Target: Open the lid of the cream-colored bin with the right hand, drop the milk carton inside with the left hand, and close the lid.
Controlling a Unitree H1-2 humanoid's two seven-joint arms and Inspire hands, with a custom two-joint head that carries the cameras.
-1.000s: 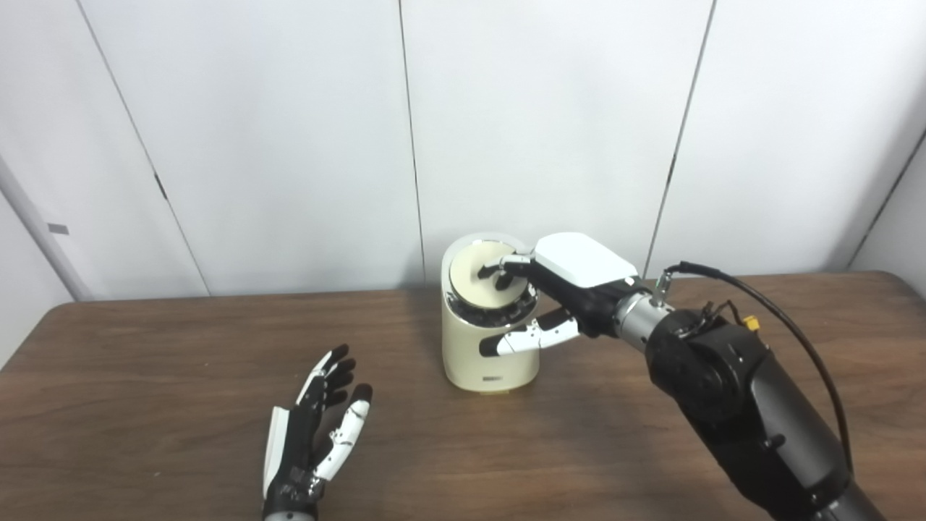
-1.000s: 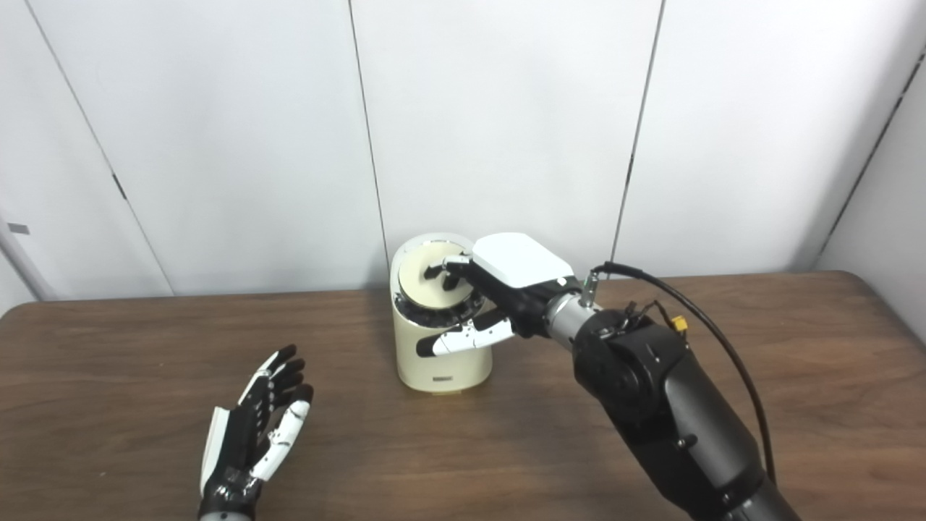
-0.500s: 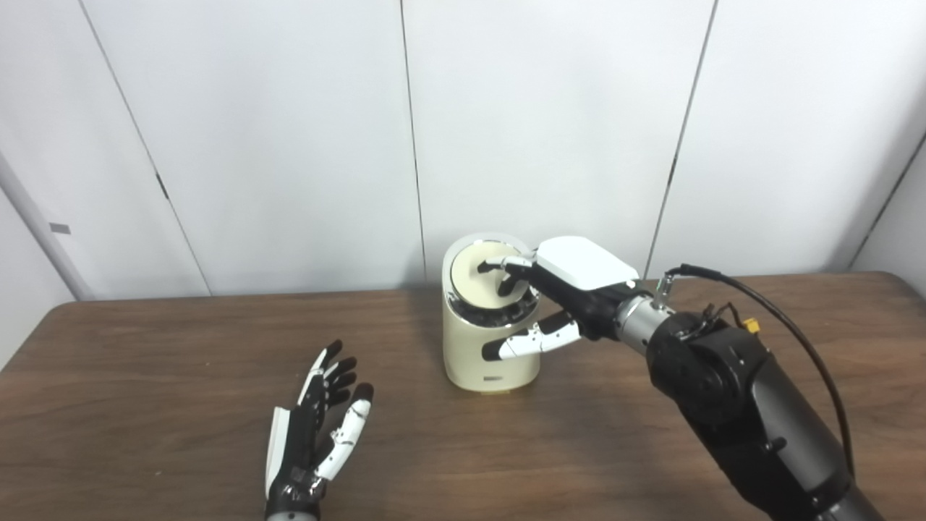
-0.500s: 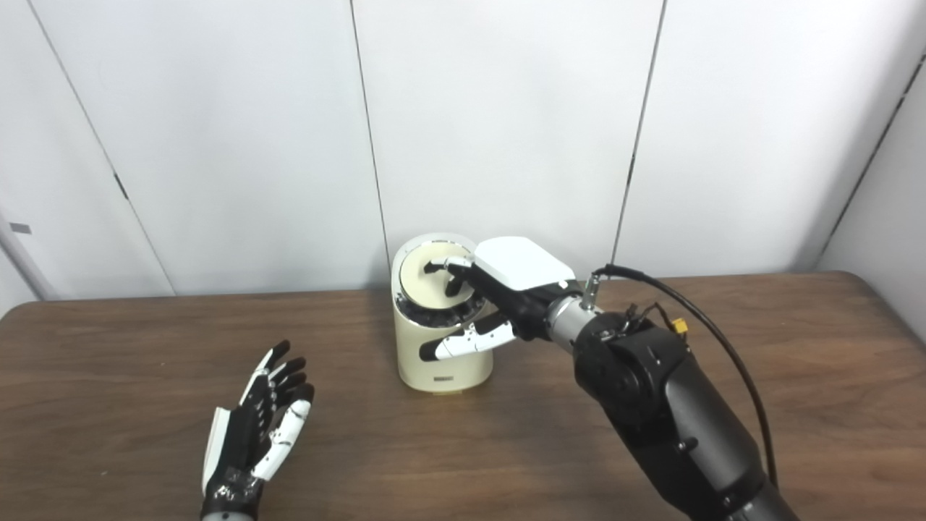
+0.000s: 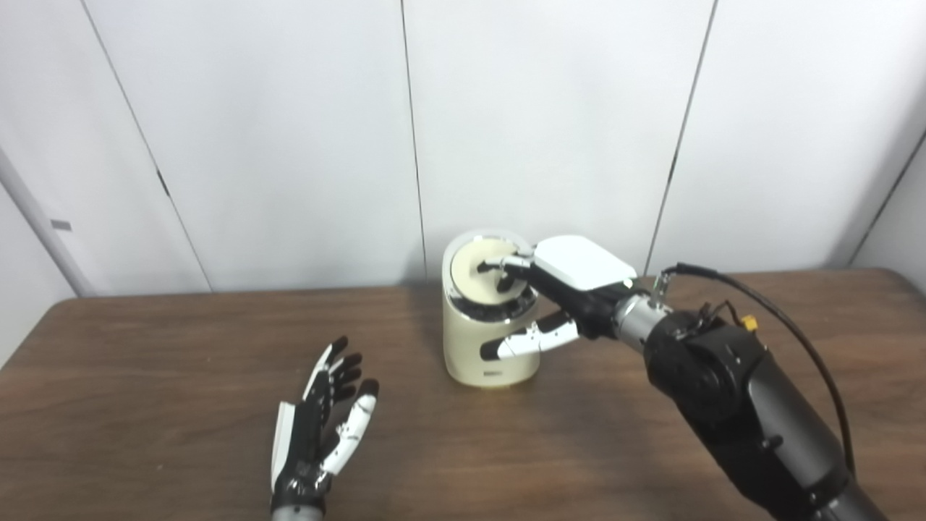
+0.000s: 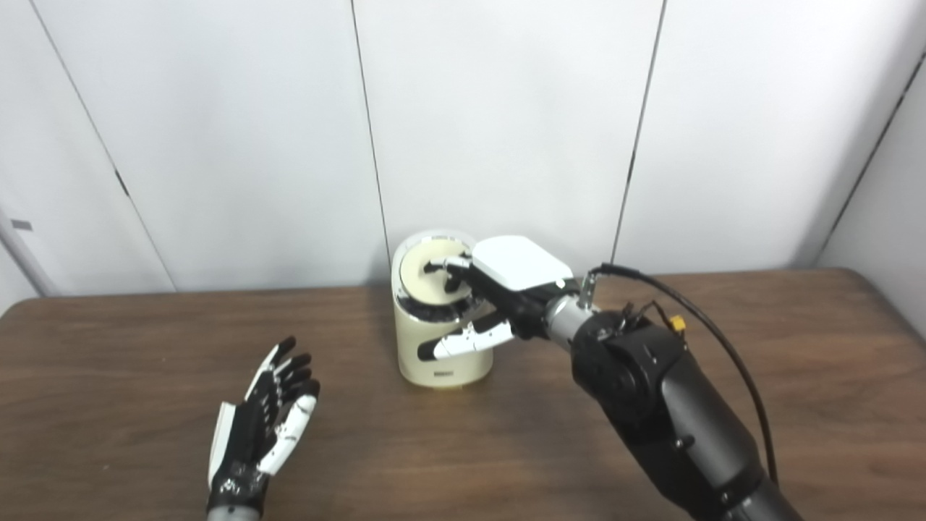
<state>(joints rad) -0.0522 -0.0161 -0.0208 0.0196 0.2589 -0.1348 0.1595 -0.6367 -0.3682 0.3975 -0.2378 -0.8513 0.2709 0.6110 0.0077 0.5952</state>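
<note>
Two hands were over the table point(image 5: 166, 376), and only one was at work. The right hand point(image 5: 557, 289) reached in from the right side to the bin point(image 5: 486, 340), which stood upright near the middle of the far edge. Its fingers point(image 5: 503, 266) curled down onto the lid point(image 5: 477, 266), touching the round cream disc from the right, while the thumb point(image 5: 524, 341) lay stretched across the front of the bin's body, just below the dark rim. The hand held nothing; the fingers pressed on the lid rather than gripped it. The lid looked tilted, its far side up and its near side sunk into the dark opening, so it seemed to pivot about a side-to-side axis; whether it was being pushed open or let shut could not be told.

The left hand point(image 5: 322, 434) hovered near the front edge, left of the bin and well apart from it, palm up, fingers spread, empty.

No carton showed anywhere on the table; it may already have been inside the bin, but that was hidden. If so, closing the lid was the step left, and the right hand was much the nearer.

A small dark label sat low on the bin's front, too small to read.
</note>
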